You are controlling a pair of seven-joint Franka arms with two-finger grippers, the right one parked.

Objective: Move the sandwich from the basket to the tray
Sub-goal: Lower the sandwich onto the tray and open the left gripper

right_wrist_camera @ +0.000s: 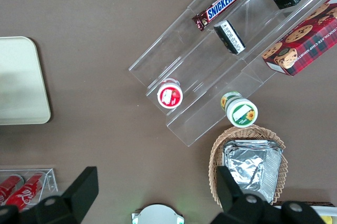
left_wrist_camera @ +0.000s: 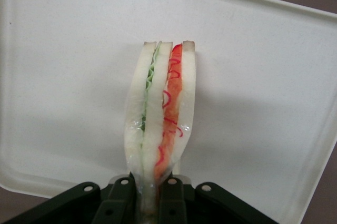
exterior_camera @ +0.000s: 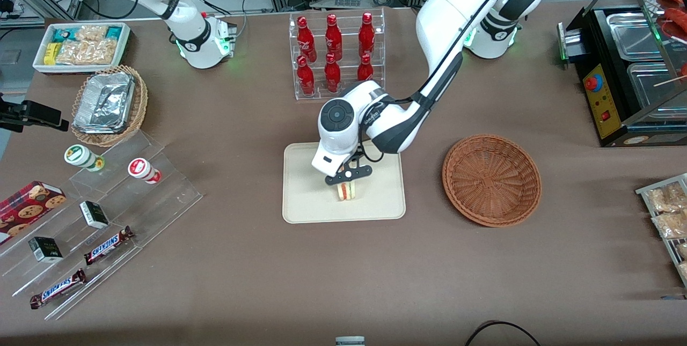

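The sandwich [exterior_camera: 347, 191] is a wedge of white bread with red and green filling, wrapped in clear film [left_wrist_camera: 160, 116]. My gripper [exterior_camera: 348, 182] is shut on its narrow end and holds it over the middle of the cream tray [exterior_camera: 308, 209]. In the left wrist view the black fingers [left_wrist_camera: 119, 200] pinch the wedge from both sides, with the tray floor [left_wrist_camera: 68, 77] just under it. Whether the sandwich touches the tray I cannot tell. The reddish-brown wicker basket [exterior_camera: 491, 178] sits empty beside the tray, toward the working arm's end of the table.
A clear rack of red bottles [exterior_camera: 335, 53] stands farther from the front camera than the tray. Acrylic steps with snack bars and cups [exterior_camera: 102, 217], a foil-tray basket [exterior_camera: 107, 104] and a white snack bin [exterior_camera: 80, 45] lie toward the parked arm's end. A black food warmer [exterior_camera: 628, 67] is at the working arm's end.
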